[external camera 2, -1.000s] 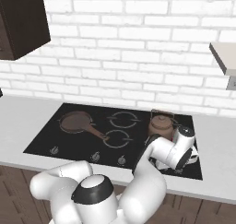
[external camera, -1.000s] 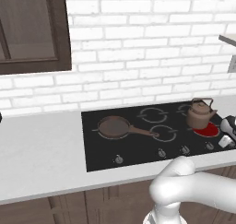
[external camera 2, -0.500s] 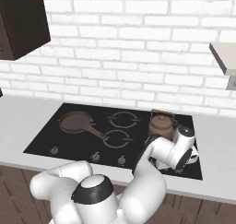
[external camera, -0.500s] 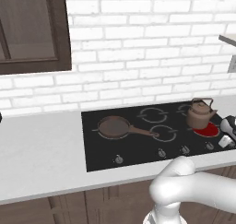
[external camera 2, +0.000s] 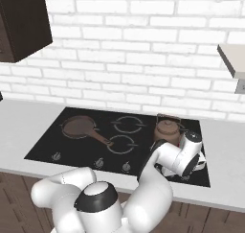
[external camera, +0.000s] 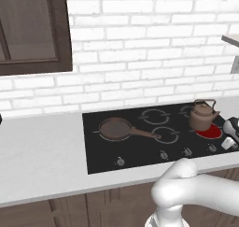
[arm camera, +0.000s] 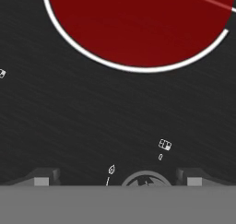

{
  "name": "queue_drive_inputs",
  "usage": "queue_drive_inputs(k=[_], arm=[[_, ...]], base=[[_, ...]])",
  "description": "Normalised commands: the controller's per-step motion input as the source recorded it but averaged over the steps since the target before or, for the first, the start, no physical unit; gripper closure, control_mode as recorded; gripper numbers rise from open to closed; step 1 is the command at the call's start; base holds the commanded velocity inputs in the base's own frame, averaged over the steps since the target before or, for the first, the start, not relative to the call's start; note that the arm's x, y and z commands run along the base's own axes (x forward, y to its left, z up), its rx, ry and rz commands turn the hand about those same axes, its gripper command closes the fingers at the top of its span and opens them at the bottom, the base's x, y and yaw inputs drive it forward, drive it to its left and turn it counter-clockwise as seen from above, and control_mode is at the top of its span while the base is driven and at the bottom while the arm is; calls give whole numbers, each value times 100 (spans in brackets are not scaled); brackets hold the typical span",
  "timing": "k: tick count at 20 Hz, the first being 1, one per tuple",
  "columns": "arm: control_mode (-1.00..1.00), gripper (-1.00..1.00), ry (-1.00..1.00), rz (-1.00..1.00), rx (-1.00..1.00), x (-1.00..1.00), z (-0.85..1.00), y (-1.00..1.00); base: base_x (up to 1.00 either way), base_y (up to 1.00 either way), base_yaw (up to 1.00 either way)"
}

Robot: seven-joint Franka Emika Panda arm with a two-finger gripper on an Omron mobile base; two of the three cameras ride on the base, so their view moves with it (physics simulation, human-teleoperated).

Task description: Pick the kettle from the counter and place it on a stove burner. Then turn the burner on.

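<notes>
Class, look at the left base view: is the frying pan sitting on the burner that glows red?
No. The frying pan rests on a dark burner at the cooktop's left, while the red burner lies beside the kettle.

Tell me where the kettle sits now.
The kettle stands on the cooktop's right side, at the back edge of the red glowing burner, right of the frying pan.

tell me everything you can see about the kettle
The kettle is small, squat and copper-brown, metal by its look, with a thin arched wire handle, a knobbed lid and a short spout. It stands upright on the black cooktop, at the back rim of a red glowing burner, right of the frying pan. Nothing grips it.
</notes>
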Motion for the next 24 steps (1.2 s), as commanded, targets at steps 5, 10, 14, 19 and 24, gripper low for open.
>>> queue_drive_inputs(k=[5, 10, 14, 19, 24], arm=[[-100, -100, 0, 0, 0, 0, 0, 0], [-100, -100, 0, 0, 0, 0, 0, 0], [-100, -100, 0, 0, 0, 0, 0, 0], [-100, -100, 0, 0, 0, 0, 0, 0], [-100, -100, 0, 0, 0, 0, 0, 0]], base=[[0, 0, 0], [0, 0, 0], [0, 0, 0], [0, 0, 0], [0, 0, 0]])
